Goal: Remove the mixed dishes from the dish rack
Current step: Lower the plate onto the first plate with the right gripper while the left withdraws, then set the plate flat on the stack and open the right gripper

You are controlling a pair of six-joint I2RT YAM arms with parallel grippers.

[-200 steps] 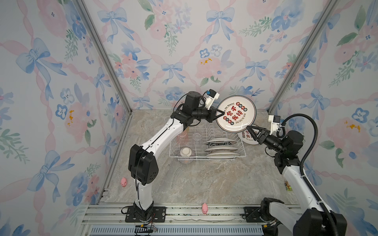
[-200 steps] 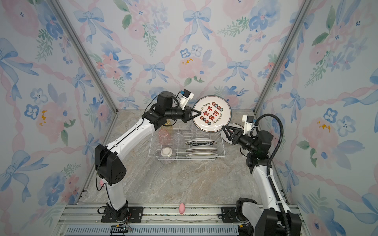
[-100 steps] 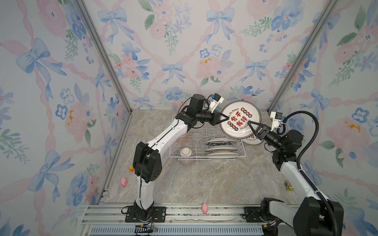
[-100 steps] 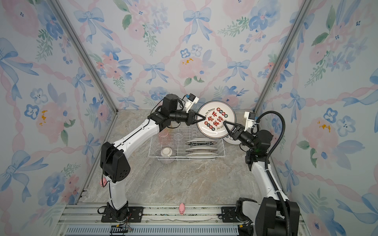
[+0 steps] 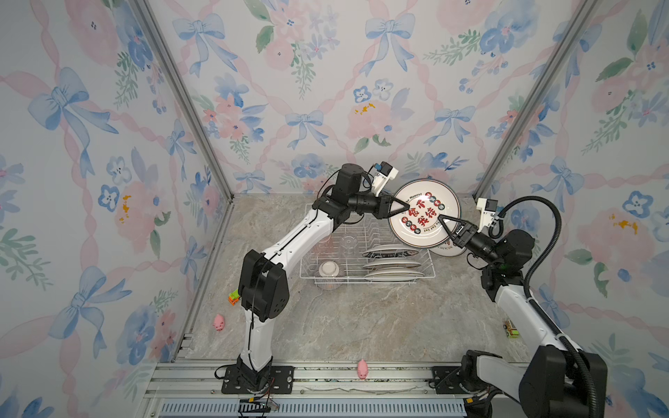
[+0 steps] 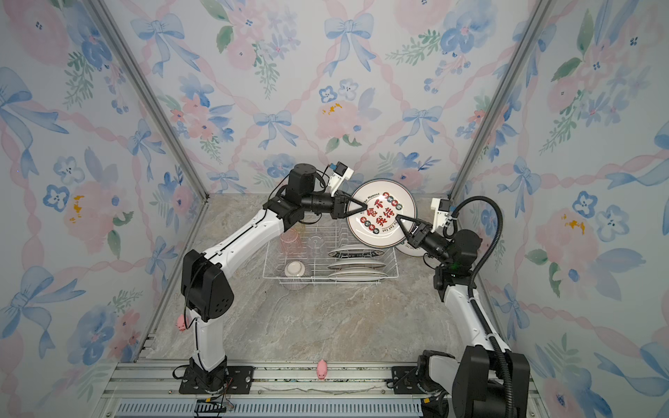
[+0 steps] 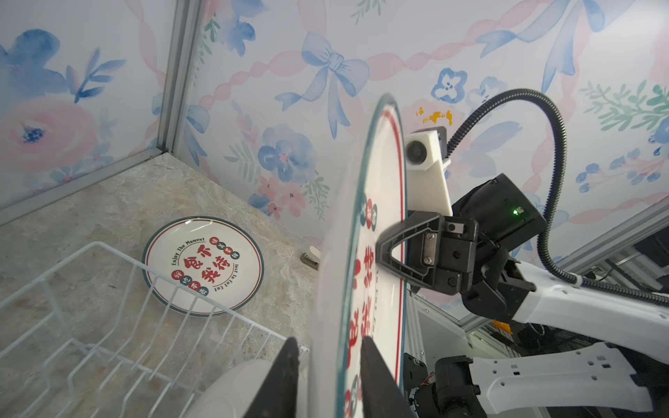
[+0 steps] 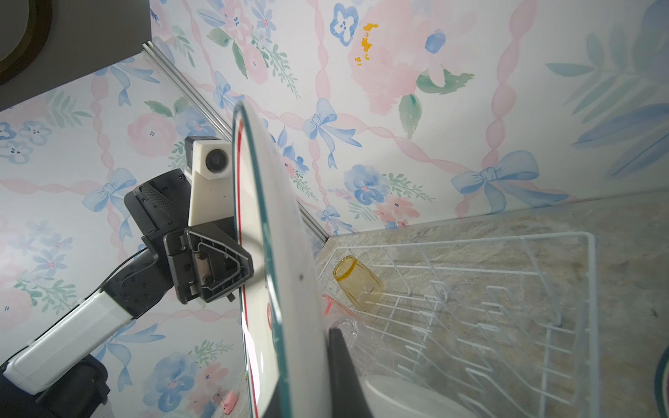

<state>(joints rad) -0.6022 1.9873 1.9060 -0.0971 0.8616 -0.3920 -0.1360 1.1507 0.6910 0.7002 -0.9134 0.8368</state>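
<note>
A white plate (image 5: 425, 202) with a dark rim and red lettering hangs tilted above the right end of the dish rack (image 5: 362, 279), seen in both top views. My right gripper (image 5: 440, 217) is shut on its lower right rim, one finger (image 8: 340, 362) flat against the plate's back. My left gripper (image 7: 327, 342) straddles the opposite rim with its jaws open and a small gap on each side. Three plates (image 5: 392, 264), an upturned bowl (image 5: 328, 269), a clear tumbler (image 6: 315, 242), a pink tumbler (image 6: 291, 240) and a yellow tumbler (image 8: 358, 282) are in the rack.
Another lettered plate (image 7: 202, 266) lies flat on the stone table just right of the rack. Two pink pig toys (image 5: 218, 321) (image 5: 362, 368) and small toys (image 5: 234, 297) (image 5: 511, 329) lie near the table's edges. Floral walls close in on three sides.
The plate has moved slightly to the right. My right gripper has reached in and shut on its rim. My left gripper, shut on the plate before, has loosened its jaws.
</note>
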